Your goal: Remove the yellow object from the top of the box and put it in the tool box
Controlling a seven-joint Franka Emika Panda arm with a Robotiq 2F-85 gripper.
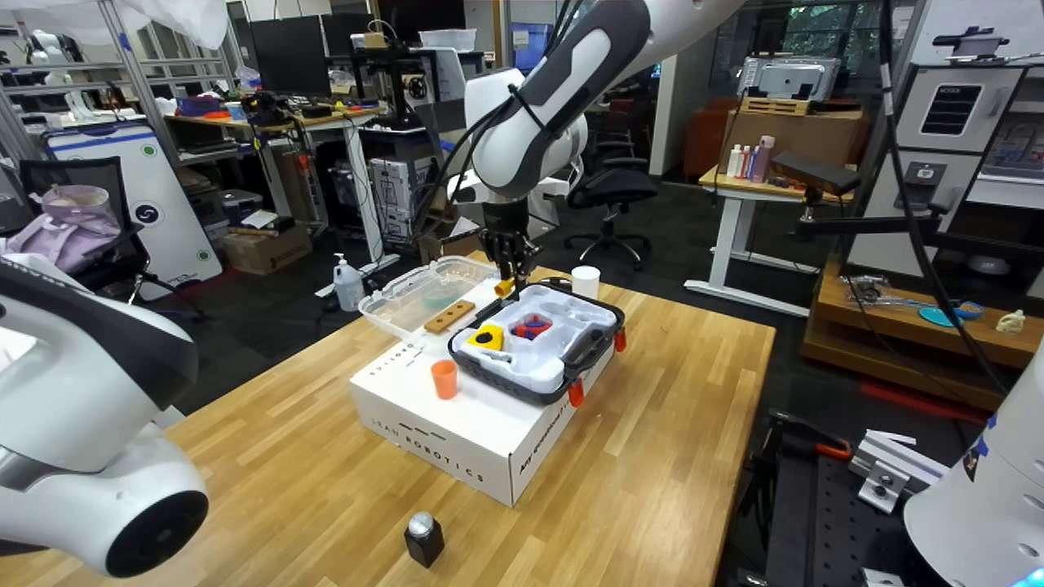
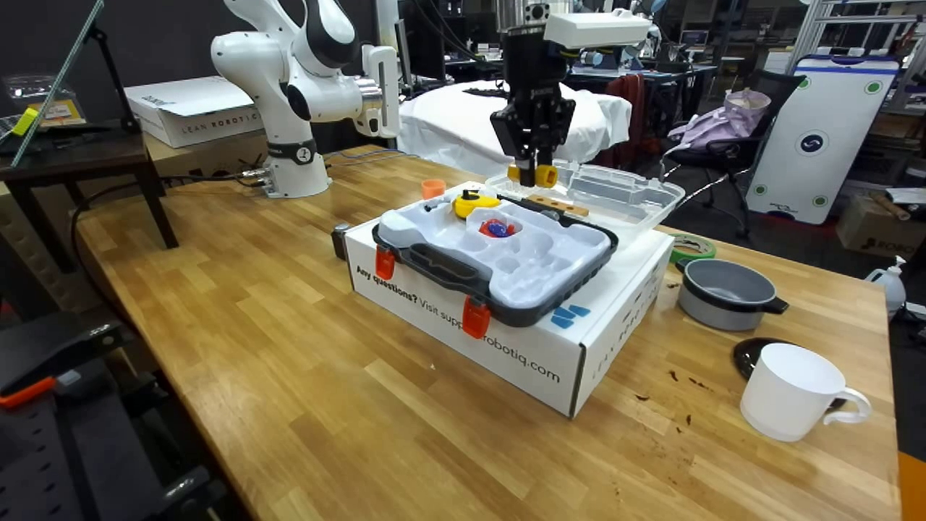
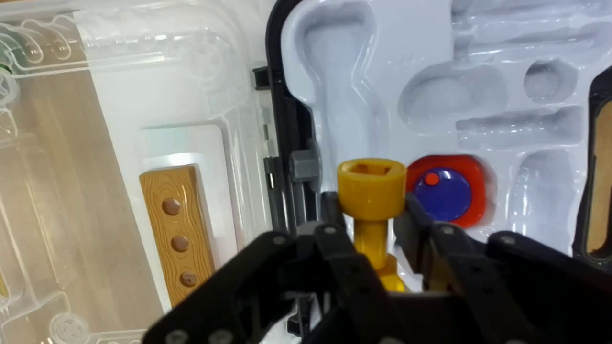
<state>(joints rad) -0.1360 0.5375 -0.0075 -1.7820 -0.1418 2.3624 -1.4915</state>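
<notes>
Gripper (image 3: 373, 208) clamped on the yellow object (image 3: 372, 190), held aloft near the open tool box (image 2: 524, 312), which rests on the box (image 2: 532, 362).

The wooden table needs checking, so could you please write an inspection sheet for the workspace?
Surface: wooden tabletop, with dark flecks near the white mug.
Job's things: yellow toy bolt held in the air, not yet in the tool box; tool box open on the white carton, its clear lid folded back.
Clutter: orange cup on the carton; three-hole wooden strip beside the tool box; grey pot and green tape roll on the tabletop.
Gripper: closed on the bolt, near the tool box's hinge side.
Cables: black cables hang in an exterior view, some looping beside the arm; nothing seen crossing the tool box.
Surroundings: another white arm, black office chair and monitor.
</notes>
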